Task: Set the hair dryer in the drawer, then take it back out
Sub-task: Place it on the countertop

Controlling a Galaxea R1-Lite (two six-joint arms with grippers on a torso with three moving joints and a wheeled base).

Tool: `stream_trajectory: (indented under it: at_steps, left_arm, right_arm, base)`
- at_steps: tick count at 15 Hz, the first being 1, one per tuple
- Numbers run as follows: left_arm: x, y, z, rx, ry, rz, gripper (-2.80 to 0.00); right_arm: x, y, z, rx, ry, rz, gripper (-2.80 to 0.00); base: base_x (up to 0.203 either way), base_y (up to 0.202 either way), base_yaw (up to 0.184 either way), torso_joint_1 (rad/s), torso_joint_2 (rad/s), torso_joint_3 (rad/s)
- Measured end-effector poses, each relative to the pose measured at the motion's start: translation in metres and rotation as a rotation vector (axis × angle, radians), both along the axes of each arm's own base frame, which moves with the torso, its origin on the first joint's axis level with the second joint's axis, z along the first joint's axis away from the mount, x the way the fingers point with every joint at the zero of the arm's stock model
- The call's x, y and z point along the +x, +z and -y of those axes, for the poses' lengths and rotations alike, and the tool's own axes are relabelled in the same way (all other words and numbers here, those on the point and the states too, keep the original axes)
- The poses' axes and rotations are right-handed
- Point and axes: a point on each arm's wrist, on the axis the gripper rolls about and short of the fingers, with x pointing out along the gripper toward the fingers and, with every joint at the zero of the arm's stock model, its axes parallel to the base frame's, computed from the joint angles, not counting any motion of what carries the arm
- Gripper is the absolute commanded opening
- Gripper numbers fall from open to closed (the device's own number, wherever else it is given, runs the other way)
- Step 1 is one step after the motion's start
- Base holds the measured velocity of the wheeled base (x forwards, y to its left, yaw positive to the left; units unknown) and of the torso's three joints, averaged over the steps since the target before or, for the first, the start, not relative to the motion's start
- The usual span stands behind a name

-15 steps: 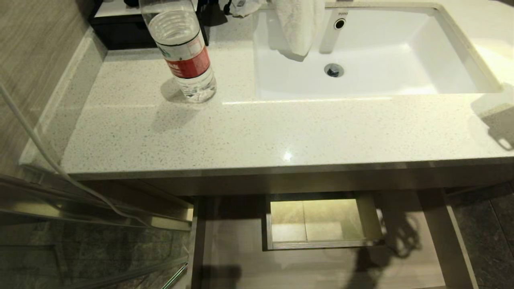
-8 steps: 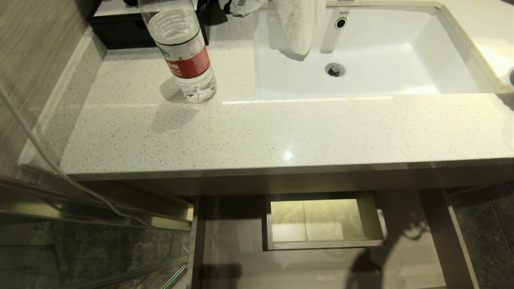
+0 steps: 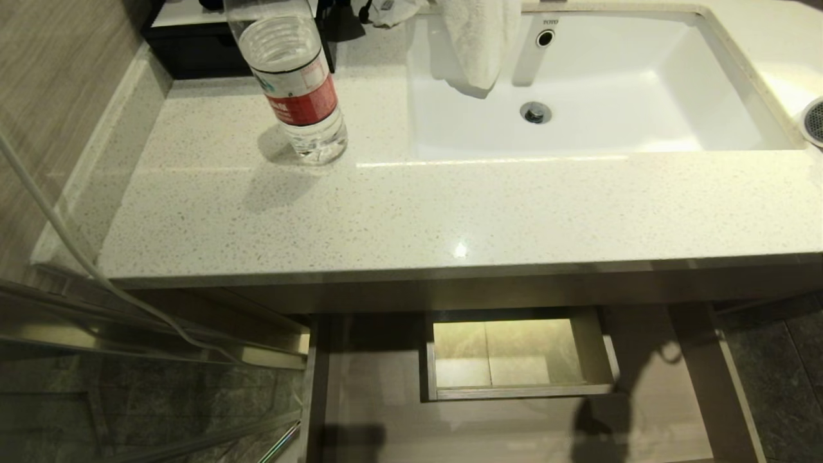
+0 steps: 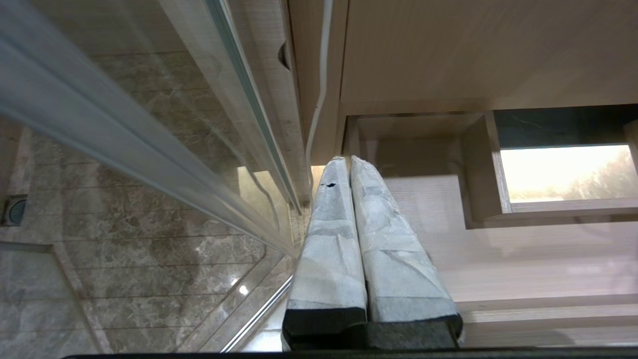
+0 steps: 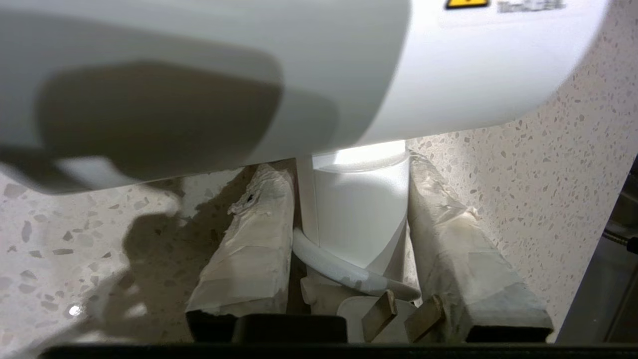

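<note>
Only the round grey grille of the white hair dryer (image 3: 814, 121) shows in the head view, at the far right edge over the counter beside the sink. In the right wrist view the hair dryer (image 5: 448, 75) fills the top, and my right gripper (image 5: 349, 169) is shut on its white handle just above the speckled countertop, with the cord and plug prongs (image 5: 381, 315) tucked between the fingers. The drawer (image 3: 514, 427) stands pulled out under the counter, with its boxed cut-out (image 3: 598, 354) and nothing in it. My left gripper (image 4: 344, 162) is shut and parked low beside the drawer (image 4: 498, 259).
A water bottle (image 3: 292, 77) stands on the countertop (image 3: 418, 212) at the left. The white sink (image 3: 726, 96) has a towel (image 3: 479, 38) hanging over its back rim. A glass panel (image 3: 128, 386) and a white cord (image 3: 58, 225) lie to the left.
The hair dryer has moved farther back along the counter's right edge, so its grille now shows there. Its shadow on the drawer has shrunk and shifted. The left arm has kept still.
</note>
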Motion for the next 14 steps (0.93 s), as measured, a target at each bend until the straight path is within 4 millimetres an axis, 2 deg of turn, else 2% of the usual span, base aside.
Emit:
stream_trajectory:
  at_steps: [6,9,12,13,14]
  left_arm:
    - [0.000,0.000,0.000,0.000,-0.001,0.000,-2.80]
    - [0.000,0.000,0.000,0.000,-0.001,0.000,-2.80]
    - [0.000,0.000,0.000,0.000,-0.001,0.000,-2.80]
    - [0.000,0.000,0.000,0.000,-0.001,0.000,-2.80]
    - [0.000,0.000,0.000,0.000,-0.001,0.000,-2.80]
  right_arm:
    - [0.004,0.000,0.002,-0.036,0.016,0.010,0.00]
    - [-0.010,0.002,-0.008,-0.033,0.014,-0.002,0.00]
    - [-0.035,0.003,-0.025,-0.030,0.012,-0.006,0.00]
    - [-0.044,0.003,-0.032,-0.032,0.015,-0.001,-2.80]
    - [-0.054,0.004,-0.040,-0.039,0.019,0.010,-2.80]
  base:
    - [0.000,0.000,0.000,0.000,0.00,0.000]
    - [0.000,0.000,0.000,0.000,0.00,0.000]
    - [0.000,0.000,0.000,0.000,0.00,0.000]
    - [0.000,0.000,0.000,0.000,0.00,0.000]
    - [0.000,0.000,0.000,0.000,0.00,0.000]
